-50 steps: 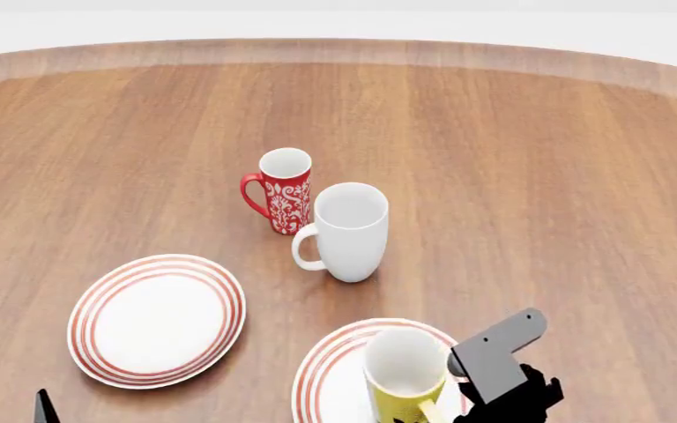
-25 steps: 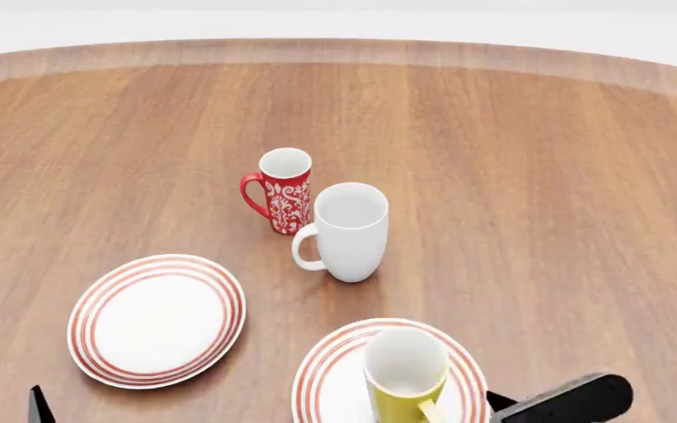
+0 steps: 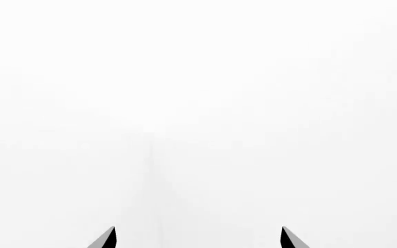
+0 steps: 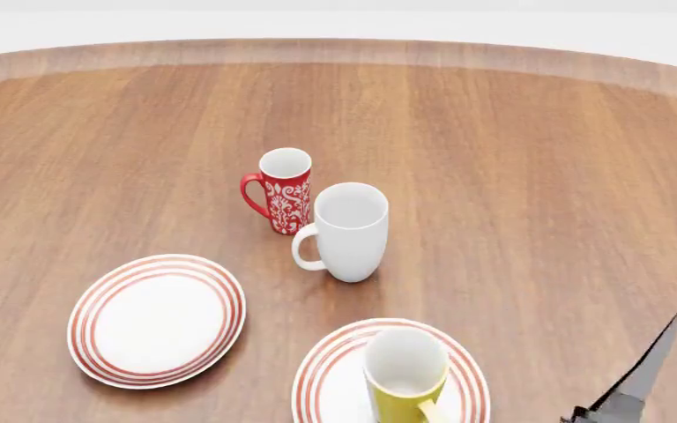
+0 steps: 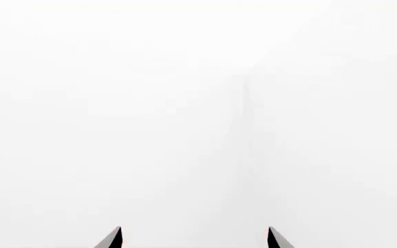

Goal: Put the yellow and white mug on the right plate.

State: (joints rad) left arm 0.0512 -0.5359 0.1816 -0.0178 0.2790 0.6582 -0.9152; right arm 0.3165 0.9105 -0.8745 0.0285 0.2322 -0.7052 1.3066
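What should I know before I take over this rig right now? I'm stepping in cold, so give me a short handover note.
Left gripper: open, holding nothing, facing blank white.
Right gripper: open, holding nothing, facing blank white.
The yellow and white mug stands upright on the right plate, near the table's front edge.
Done: the placement looks complete.
Left: apparently nothing, beyond confirming that the mug sits steady.

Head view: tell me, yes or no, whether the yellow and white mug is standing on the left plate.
No. The yellow and white mug stands upright on the right plate, while the left plate carries nothing.
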